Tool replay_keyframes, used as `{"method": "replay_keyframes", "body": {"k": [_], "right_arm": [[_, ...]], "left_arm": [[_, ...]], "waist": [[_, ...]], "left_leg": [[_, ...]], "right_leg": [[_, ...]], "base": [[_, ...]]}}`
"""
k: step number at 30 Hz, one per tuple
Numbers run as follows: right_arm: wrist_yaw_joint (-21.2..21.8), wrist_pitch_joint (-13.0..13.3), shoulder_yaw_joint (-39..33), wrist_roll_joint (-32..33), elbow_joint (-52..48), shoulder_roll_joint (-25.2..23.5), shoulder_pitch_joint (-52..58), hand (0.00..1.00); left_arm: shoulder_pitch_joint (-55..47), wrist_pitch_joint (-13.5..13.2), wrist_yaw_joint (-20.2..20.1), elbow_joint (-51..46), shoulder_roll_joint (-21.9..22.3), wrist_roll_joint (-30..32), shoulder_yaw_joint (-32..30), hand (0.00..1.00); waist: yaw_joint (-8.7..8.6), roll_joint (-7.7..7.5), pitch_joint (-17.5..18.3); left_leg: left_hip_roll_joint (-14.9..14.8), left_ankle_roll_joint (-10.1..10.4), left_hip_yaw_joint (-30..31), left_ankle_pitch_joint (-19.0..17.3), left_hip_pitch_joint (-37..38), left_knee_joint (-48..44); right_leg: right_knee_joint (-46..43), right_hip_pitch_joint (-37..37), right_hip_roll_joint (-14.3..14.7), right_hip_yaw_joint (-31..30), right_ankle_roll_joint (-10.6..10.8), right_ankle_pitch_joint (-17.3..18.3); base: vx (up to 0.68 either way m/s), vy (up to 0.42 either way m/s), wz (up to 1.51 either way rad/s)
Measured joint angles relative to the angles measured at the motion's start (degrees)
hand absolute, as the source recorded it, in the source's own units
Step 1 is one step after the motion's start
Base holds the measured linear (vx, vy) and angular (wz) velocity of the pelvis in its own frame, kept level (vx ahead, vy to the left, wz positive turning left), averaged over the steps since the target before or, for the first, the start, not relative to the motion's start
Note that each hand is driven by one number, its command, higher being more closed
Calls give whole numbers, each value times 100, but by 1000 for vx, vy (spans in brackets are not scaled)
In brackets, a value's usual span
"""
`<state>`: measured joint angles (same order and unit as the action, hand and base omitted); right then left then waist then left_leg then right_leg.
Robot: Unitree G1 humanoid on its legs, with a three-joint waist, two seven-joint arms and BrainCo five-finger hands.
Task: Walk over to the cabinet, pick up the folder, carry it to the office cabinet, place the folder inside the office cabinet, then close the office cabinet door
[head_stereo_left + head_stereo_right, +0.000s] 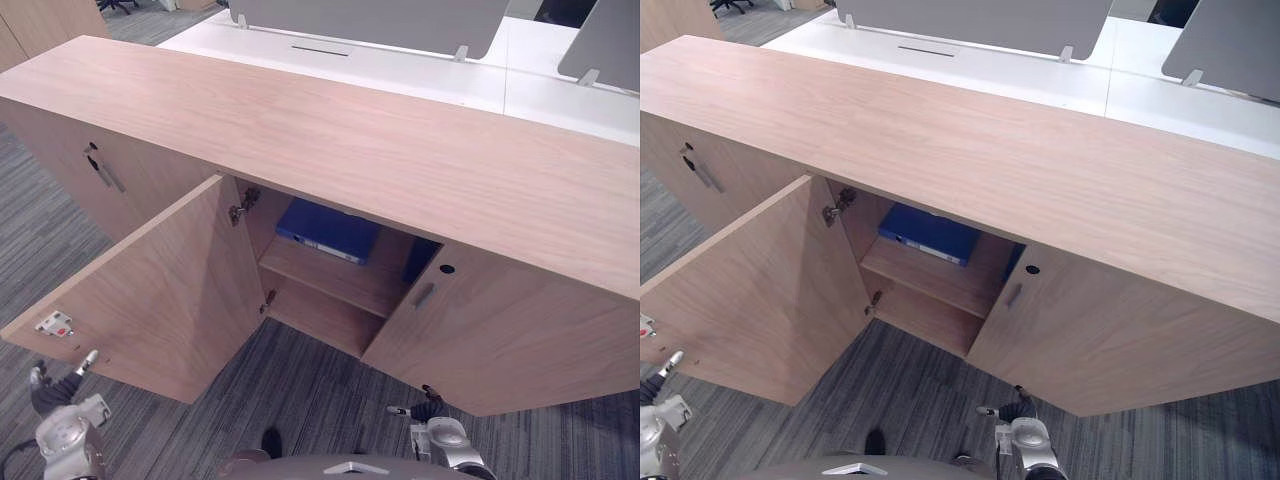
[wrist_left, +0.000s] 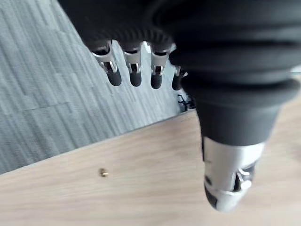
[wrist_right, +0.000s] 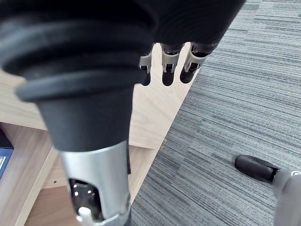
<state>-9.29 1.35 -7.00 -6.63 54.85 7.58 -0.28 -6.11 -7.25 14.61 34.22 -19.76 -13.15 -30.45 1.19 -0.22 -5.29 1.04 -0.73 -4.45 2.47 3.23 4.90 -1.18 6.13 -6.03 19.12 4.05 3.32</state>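
The left hand [image 2: 229, 181] hangs low at the lower left corner of the head views, just in front of the outer edge of the open door [image 1: 160, 290]. Its wrist view shows the fingers [image 2: 134, 73] in a loose row, apart from the thumb, with nothing between them and the door's wood panel close beyond. The right hand [image 3: 96, 188] hangs at the bottom edge, right of centre, over the grey carpet [image 1: 300, 400] before the right door [image 1: 500, 330]. Its fingers [image 3: 168, 70] are likewise slack and spread from the thumb, empty.

One blue folder [image 1: 328, 230] lies flat on the single shelf [image 1: 330, 278] inside the cabinet [image 1: 350, 140], in the middle of the frame. A second blue shape [image 1: 421, 260] shows further right, half hidden behind the right door; I cannot tell what it is.

Three doors are visible: the one swung wide open, the right one, and one at the upper left [image 1: 120, 180]. Two bar handles show, on the right door [image 1: 424, 294] and on the upper-left door [image 1: 103, 172]. Two hinges [image 1: 241, 207] sit on the open door's inner edge.

Behind the cabinet, along the top of the frame, stands a white desk [image 1: 420, 75] with two grey screens [image 1: 370, 20].
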Motion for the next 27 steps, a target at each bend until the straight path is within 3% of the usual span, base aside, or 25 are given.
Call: {"method": "replay_keyframes", "body": {"k": [14,21,27], "right_arm": [[50,0,11,-43,6,-2,88,0],[56,-3,11,-48,8,-13,190,0],[57,-8,25,-51,7,-31,263,0]], "left_arm": [[-70,-68,-107,-249,-226,329,833,0],[-939,-59,-153,-889,127,321,1449,0],[-1457,20,-701,-913,503,329,2283,0]], "waist": [[113,-37,-22],[235,-41,-25],[238,-18,-31]], "left_leg": [[-10,-1,-53,0,75,3],[3,-11,-174,7,108,3],[-1,-9,-291,8,129,3]], "right_leg": [[10,6,10,-138,5,-37],[31,-6,5,-311,4,-99],[34,-46,-12,-488,-22,-134]], "base": [[-21,1,-2],[-15,7,-6],[-61,13,-10]]}}
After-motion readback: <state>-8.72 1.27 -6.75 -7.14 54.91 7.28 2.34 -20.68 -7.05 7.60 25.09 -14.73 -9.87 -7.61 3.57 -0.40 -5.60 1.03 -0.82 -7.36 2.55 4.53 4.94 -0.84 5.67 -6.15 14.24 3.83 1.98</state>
